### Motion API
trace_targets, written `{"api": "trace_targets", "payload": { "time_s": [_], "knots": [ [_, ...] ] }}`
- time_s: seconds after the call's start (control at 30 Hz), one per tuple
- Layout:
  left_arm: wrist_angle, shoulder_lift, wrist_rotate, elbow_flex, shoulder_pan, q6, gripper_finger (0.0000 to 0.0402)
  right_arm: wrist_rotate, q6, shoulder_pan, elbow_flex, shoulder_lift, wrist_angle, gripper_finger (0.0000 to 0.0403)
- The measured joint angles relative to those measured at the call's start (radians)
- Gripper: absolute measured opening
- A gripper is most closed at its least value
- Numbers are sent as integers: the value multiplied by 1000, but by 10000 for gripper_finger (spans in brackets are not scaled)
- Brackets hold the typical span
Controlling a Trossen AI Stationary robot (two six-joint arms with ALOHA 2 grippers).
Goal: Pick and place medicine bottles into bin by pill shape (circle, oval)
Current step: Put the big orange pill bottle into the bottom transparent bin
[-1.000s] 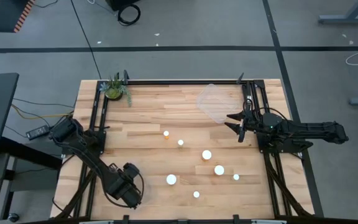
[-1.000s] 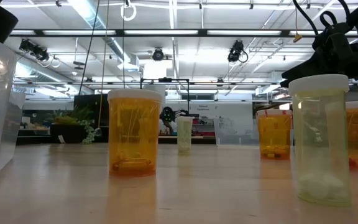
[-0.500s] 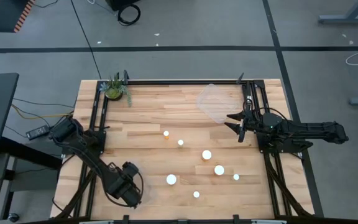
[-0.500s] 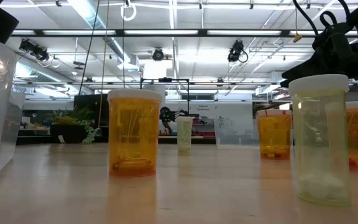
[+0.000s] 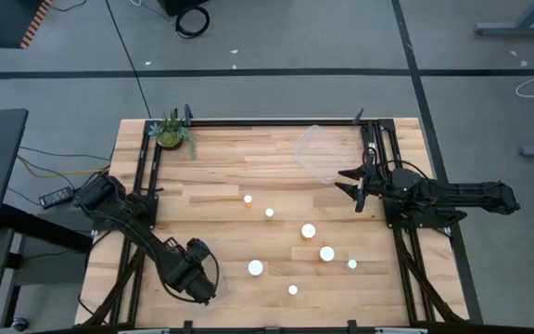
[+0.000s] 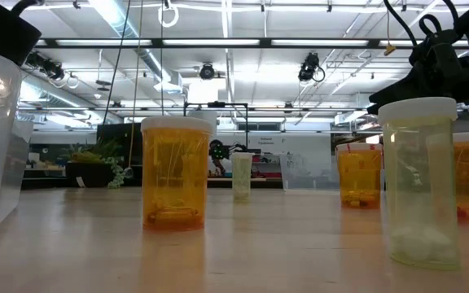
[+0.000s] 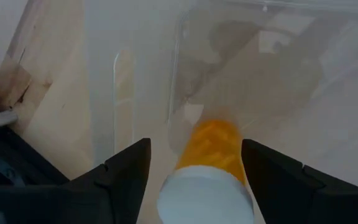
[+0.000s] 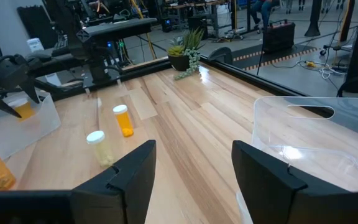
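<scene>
Seven white-capped medicine bottles (image 5: 308, 230) stand loose on the wooden table (image 5: 248, 167) in the high view; an eighth bottle (image 7: 209, 168), orange with a white cap, sits between the left gripper's (image 7: 194, 171) parted fingers, over a clear bin (image 7: 278, 74) at the table's near-left corner. Whether the fingers pinch it cannot be told. A second clear bin (image 5: 321, 153) lies at far right, beside the right gripper (image 5: 349, 183), whose jaws stand wide and empty.
</scene>
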Motion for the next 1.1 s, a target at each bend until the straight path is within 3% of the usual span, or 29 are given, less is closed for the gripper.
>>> {"api": "trace_targets", "payload": {
  "time_s": [0.53, 1.1],
  "knots": [
    [2, -9, -20, 92, 62, 59, 252, 0, 0, 0, 0, 0, 0, 218],
    [110, -8, -39, 146, 209, 276, 244, 0, 0, 0, 0, 0, 0, 218]
  ]
}}
